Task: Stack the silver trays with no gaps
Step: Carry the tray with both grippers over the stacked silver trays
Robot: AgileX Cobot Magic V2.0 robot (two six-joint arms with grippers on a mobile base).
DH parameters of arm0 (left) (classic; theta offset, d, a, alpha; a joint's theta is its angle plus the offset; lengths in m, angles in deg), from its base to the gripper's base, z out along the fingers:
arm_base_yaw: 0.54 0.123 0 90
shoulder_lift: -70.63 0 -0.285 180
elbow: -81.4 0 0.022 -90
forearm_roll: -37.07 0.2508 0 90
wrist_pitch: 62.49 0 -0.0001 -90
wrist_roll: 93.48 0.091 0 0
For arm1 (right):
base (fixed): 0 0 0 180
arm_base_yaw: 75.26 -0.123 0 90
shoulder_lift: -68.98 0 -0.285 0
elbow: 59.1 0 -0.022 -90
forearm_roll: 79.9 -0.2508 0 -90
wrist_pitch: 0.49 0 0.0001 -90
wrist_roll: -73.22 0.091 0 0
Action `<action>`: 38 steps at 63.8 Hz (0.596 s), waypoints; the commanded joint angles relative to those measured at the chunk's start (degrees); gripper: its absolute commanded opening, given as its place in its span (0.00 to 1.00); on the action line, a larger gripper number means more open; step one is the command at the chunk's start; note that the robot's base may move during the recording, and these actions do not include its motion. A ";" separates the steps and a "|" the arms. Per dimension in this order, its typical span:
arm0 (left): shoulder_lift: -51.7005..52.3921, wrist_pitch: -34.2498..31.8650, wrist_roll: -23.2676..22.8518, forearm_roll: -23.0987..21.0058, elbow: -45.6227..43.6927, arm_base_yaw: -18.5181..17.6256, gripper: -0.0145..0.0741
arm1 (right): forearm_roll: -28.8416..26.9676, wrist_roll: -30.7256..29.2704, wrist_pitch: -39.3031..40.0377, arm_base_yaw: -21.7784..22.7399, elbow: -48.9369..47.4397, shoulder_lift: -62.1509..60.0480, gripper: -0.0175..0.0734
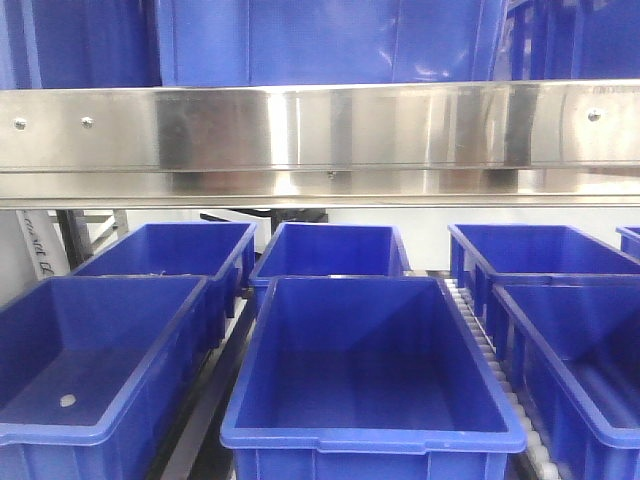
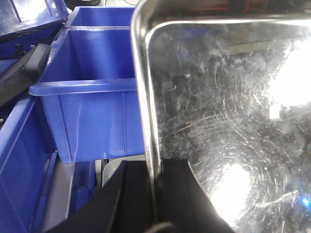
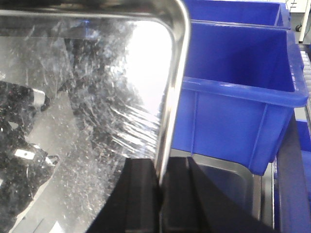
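Left pincer [image 2: 153,170], right pincer [image 3: 163,167] clamp silver tray [image 2: 228,121] rims; blue bin [image 1: 140,320] holds disc [image 1: 68,400].

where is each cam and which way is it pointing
Exterior front: faces rows of open blue bins under a steel rail; no robot part shows.
Left wrist: sits behind the left claw, looking along it at the silver tray whose rim it pinches.
Right wrist: sits behind the right claw, which pinches a tray rim likewise.
Shared: both wrist views show a shiny tray gripped at its edge with blue bins beyond, likely opposite sides of one tray.
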 commanded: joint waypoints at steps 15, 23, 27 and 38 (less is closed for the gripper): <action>0.87 -0.75 0.53 2.31 -0.46 0.43 0.14 | 1.92 -1.30 1.64 0.34 -0.39 -0.74 0.11; 0.87 -0.75 0.53 2.31 -0.46 0.43 0.14 | 1.92 -1.30 1.64 0.34 -0.39 -0.74 0.11; 0.87 -0.75 0.53 2.31 -0.46 0.43 0.14 | 1.92 -1.30 1.64 0.34 -0.39 -0.74 0.11; 0.87 -0.75 0.53 2.31 -0.46 0.43 0.14 | 1.92 -1.30 1.64 0.34 -0.39 -0.74 0.11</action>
